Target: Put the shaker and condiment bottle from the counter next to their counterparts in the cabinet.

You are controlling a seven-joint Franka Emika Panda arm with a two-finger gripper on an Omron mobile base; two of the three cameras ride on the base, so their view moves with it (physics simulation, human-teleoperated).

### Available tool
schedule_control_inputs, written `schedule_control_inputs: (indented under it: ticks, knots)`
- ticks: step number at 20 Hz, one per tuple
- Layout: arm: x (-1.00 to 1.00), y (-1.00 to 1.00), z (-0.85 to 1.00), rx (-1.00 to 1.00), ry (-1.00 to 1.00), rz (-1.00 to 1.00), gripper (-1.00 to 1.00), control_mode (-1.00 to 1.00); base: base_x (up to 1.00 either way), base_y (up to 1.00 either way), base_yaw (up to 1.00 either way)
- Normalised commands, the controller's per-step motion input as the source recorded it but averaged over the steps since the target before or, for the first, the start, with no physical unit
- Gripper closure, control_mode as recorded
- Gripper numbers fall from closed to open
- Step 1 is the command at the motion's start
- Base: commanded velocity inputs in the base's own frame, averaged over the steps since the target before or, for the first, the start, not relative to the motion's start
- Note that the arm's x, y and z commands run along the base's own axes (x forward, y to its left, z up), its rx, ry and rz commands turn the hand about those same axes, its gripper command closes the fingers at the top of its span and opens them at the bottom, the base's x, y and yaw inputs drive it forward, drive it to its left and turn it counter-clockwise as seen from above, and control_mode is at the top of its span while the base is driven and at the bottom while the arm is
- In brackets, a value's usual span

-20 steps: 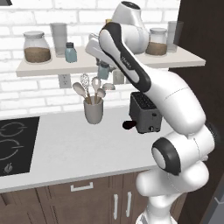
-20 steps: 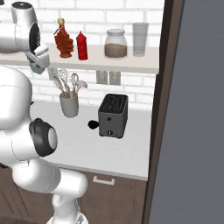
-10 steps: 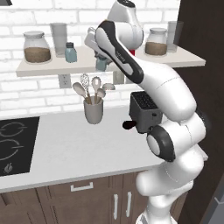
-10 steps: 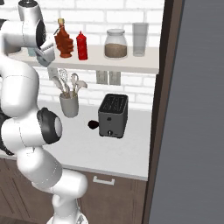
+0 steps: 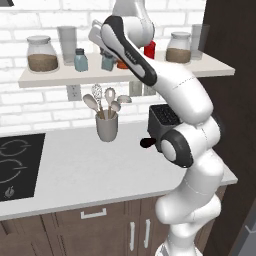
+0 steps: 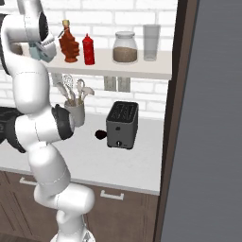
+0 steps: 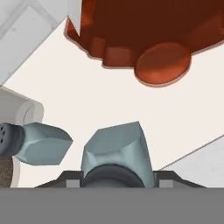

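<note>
Blue-grey shaker (image 7: 116,151) sits clamped in the claw (image 7: 117,177), above the shelf (image 7: 131,105).

The white arm rises from its base, bends at a dark elbow joint and reaches up and forward, its upper links stretched high with the wrist folded over at the top. The gripper (image 5: 106,56) sits at the end of that reach, turned away from the base cameras, so its fingers are largely hidden behind the hand in the left base view; in the right base view the gripper (image 6: 41,51) shows beside the forearm. In the hand view the jaws are clamped on the shaker (image 7: 117,151), whose blue-grey body fills the space between them, cap end toward the hand.
</note>
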Motion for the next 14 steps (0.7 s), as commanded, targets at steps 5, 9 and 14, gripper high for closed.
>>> schedule_control_inputs:
  ticks: [5,9,14]
  knots:
    - [0.01,0.18,0.01,0.00,0.00,0.00,1.00,-1.00,0.00,0.00,0.00]
    - [0.06,0.01,0.00,0.00,0.02,0.00,1.00,-1.00,0.00,0.00,0.00]
    - [0.23,0.00,-0.27,0.00,0.09,0.00,1.00,-1.00,0.00,0.00,0.00]
